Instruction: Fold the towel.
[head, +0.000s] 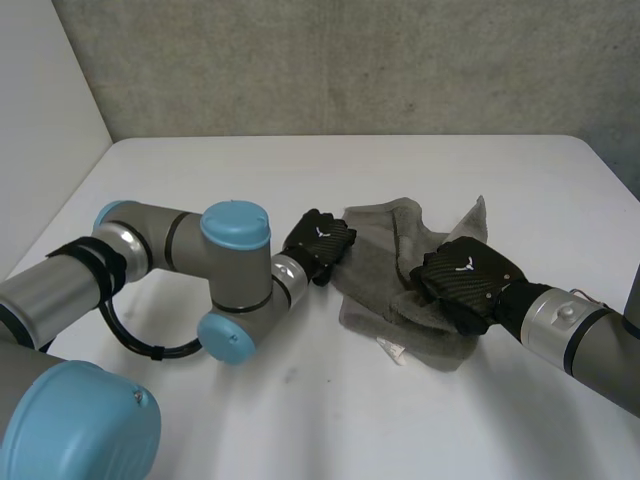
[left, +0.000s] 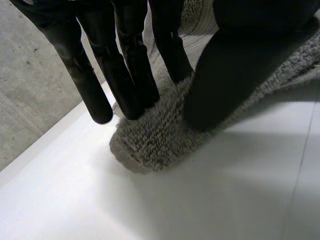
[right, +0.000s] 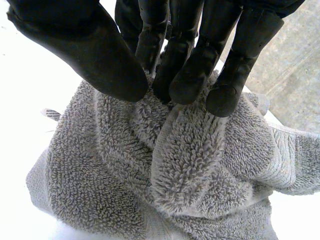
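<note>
- The grey towel (head: 378, 265) lies crumpled on the white worktop (head: 250, 180), between both hands.
- Left hand (head: 318, 243): fingers (left: 127, 65) and thumb pinch a towel corner.
- Right hand (head: 466, 280): fingers (right: 192, 75) and thumb grasp a bunched fold.

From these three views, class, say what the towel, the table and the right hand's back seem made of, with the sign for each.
Towel: grey terry, probably cotton; fuzzy loops and a flat woven band.
Table: smooth white top, perhaps laminate; faint sheen, no grain.
Right hand: black shell with a fine weave pattern, carbon-fibre look, semi-gloss.
</note>
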